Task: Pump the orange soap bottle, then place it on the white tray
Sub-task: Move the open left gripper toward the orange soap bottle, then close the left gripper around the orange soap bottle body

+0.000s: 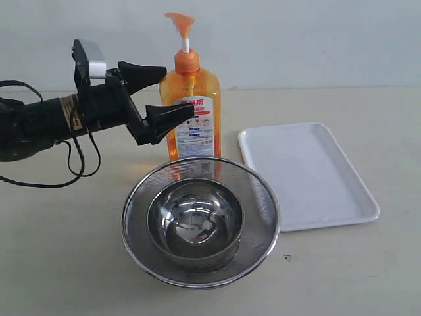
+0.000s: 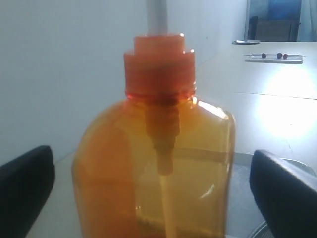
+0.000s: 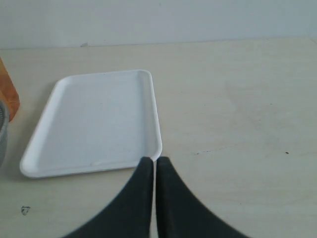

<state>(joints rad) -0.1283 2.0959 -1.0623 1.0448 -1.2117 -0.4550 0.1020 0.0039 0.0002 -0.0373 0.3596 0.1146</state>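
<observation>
- pale table (image 1: pixel 79 257), plain white wall (image 1: pixel 296 39) behind.
- orange soap bottle (image 1: pixel 204 92) upright on table, beside white tray (image 1: pixel 309 171).
- left gripper (image 1: pixel 176 89) spread wide astride bottle, no contact; right gripper (image 3: pixel 155 161) closed, empty.

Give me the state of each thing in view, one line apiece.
orange soap bottle: upright, pump head up, not on the tray.
white tray: flat, empty.
mesh strainer: upright, holds the steel bowl.
steel bowl: upright, looks empty.
left gripper: open, jaws either side of the bottle.
right gripper: shut, empty.
</observation>
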